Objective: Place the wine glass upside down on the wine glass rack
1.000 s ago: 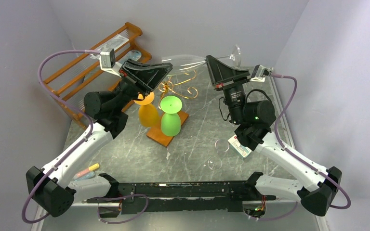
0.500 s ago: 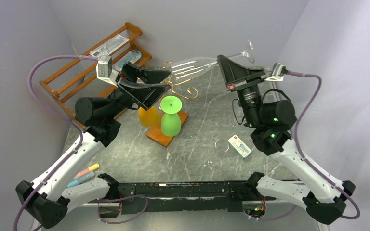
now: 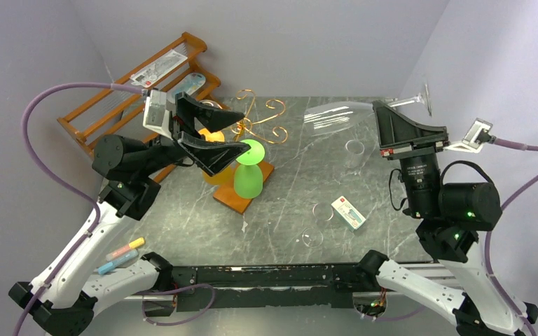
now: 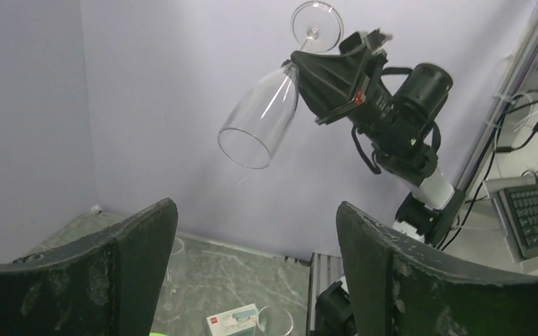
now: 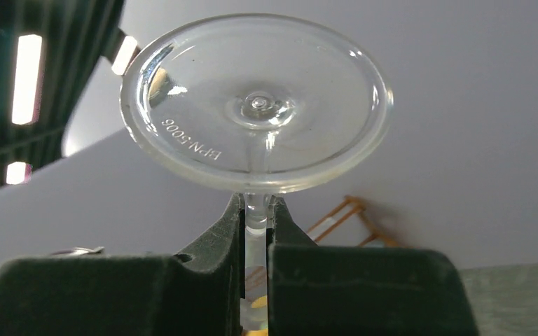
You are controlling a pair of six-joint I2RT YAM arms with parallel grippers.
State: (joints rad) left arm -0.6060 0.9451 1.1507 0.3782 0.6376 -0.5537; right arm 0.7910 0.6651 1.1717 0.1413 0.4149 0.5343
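The grey marbled bench (image 3: 287, 217) fills the middle of the top view; a stepped wooden slatted shelf (image 3: 105, 112) leans in the upper left corner; the left arm (image 3: 122, 168) reaches from lower left toward the centre, its left jaws wide apart and holding nothing, just left of the wine glass rack (image 3: 260, 120); the right arm (image 3: 448, 203) rises at the right, its right jaws clamped together on the stem of the clear wine glass (image 3: 330, 116); that glass hangs in the air at upper right, lying nearly level, mouth toward the rack and foot (image 5: 256, 112) outward, apart from the rack; from the rack's hooks hang a green glass (image 3: 248, 175) and an orange glass (image 3: 214, 173), the green one foot up; a small box (image 3: 348, 212) lies right of centre; two markers (image 3: 122, 252) lie at lower left.
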